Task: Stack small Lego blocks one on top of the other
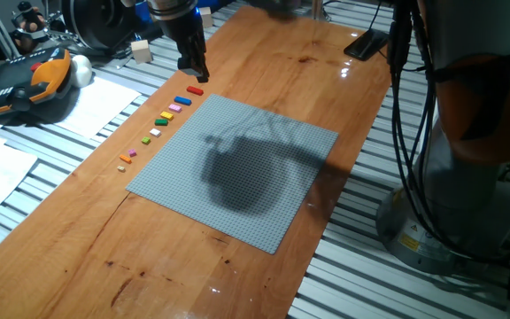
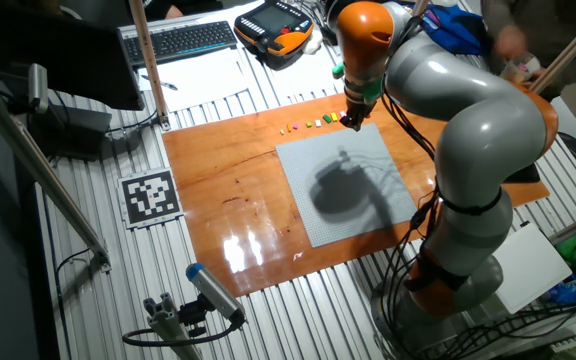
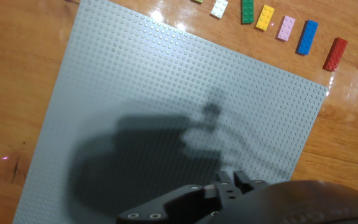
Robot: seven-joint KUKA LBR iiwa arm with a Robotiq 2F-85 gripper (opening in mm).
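The small Lego blocks lie in a row on the wood beside the grey baseplate [image 1: 273, 142]: red [image 1: 195, 89], blue [image 1: 182, 99], pink [image 1: 174, 107], yellow [image 1: 167, 113], green [image 1: 161, 120], white [image 1: 155, 132], and smaller ones further along. The hand view shows red [image 3: 335, 54], blue [image 3: 307, 37], pink [image 3: 285, 28], yellow [image 3: 265, 17], green [image 3: 247, 11] and white [image 3: 219, 7]. My gripper [image 1: 197, 73] hangs well above and behind the red block, touching nothing. Its fingers are dark and nearly closed. It also shows in the other fixed view [image 2: 351, 120].
A pale beige cube [image 1: 142, 50] sits off the board's far left corner. A black and orange pendant [image 1: 25, 84] and papers [image 1: 100, 106] lie left of the board. The arm's base and cables [image 1: 467, 195] stand to the right. The arm's shadow falls on the baseplate.
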